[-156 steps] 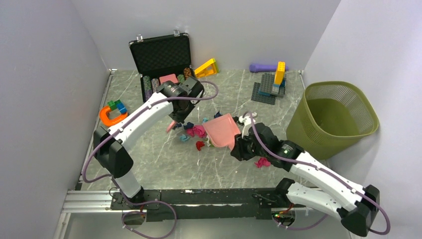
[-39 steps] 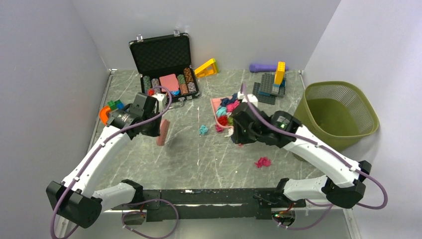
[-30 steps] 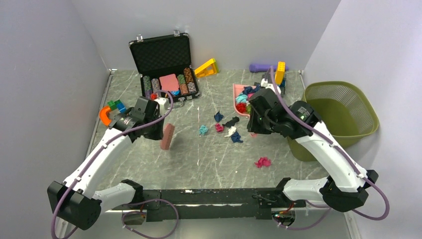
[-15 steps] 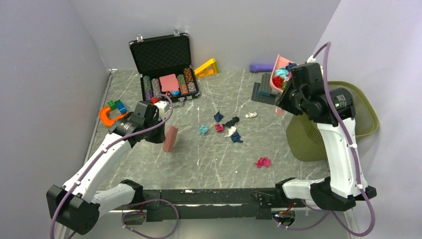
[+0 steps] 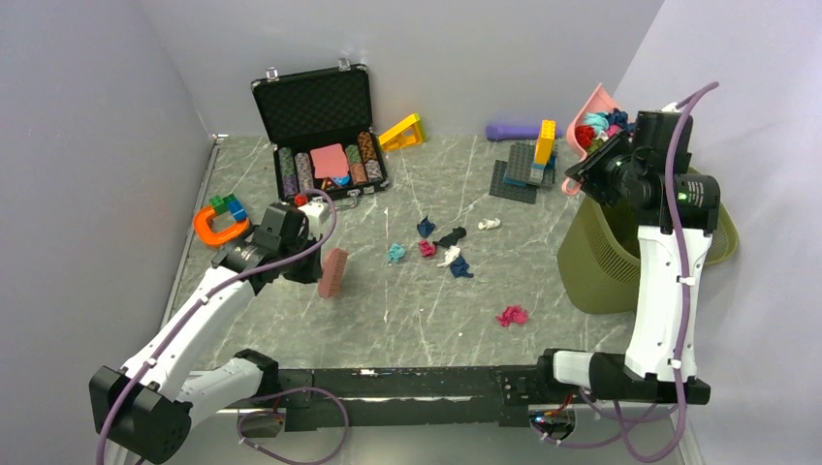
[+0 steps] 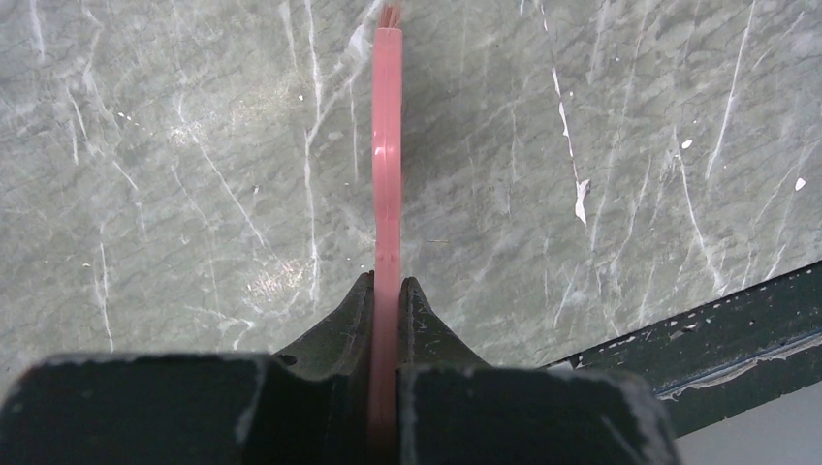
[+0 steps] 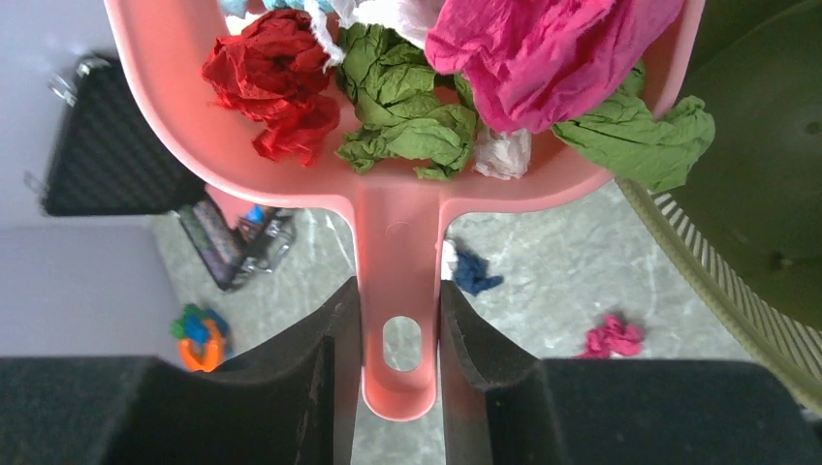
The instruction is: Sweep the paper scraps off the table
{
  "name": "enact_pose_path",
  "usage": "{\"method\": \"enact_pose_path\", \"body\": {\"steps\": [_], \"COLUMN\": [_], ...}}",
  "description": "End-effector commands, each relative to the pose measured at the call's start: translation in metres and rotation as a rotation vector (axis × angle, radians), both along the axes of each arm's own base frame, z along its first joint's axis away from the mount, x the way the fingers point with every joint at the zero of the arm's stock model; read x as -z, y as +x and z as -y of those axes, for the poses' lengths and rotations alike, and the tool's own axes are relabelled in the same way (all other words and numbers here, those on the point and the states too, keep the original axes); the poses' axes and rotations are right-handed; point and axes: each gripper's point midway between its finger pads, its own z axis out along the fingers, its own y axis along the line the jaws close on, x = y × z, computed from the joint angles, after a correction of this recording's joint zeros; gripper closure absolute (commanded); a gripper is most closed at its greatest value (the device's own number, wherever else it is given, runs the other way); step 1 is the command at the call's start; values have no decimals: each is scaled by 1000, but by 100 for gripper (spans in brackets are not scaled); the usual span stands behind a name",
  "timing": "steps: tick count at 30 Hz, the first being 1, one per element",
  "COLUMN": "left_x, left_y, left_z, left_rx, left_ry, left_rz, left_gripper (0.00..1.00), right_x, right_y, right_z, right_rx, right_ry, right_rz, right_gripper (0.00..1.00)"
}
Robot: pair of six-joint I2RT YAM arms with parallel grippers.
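Right hand clamped on handle of pink plastic dustpan, crumpled paper scraps heaped just ahead; olive mesh bin below-right. Tip only once lip clears rim. Left hand pinches pink brush; more scraps on marble table to its right.

The surface is flat grey-green marble with pale veins. A loose cluster of scraps, crumpled navy, black, white, teal and magenta, lies mid-frame in the top view. A lone magenta wad sits apart to its lower right. More wads, red, green, magenta and white, are heaped in a pink pan at the upper right.
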Motion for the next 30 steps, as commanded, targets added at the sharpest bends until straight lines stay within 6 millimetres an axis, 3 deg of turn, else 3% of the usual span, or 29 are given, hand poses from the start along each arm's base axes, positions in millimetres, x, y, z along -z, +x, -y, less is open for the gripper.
{"method": "enact_pose_path", "body": {"steps": [1, 6, 14, 17, 26, 30], "left_x": [-8, -5, -1, -1, -1, 1], "left_y": [8, 7, 7, 7, 7, 6], "left_z": [6, 6, 7, 7, 8, 8], "left_rx": [-6, 0, 5, 9, 15, 15], "left_ry": [-45, -41, -37, -38, -36, -32], "left_rz": [54, 42, 32, 29, 31, 27], "left_gripper": [100, 100, 100, 100, 100, 100], "right_x": [-31, -28, -22, -10, -31, -27], "right_y": [21, 27, 12, 8, -3, -3], "right_z": [-6, 11, 39, 40, 37, 39], "right_rx": [-44, 4, 98, 96, 68, 81], "right_ry": [157, 257, 378, 463, 455, 458], "right_rz": [186, 259, 454, 487, 661, 669], "right_gripper": [100, 100, 100, 100, 100, 100]}}
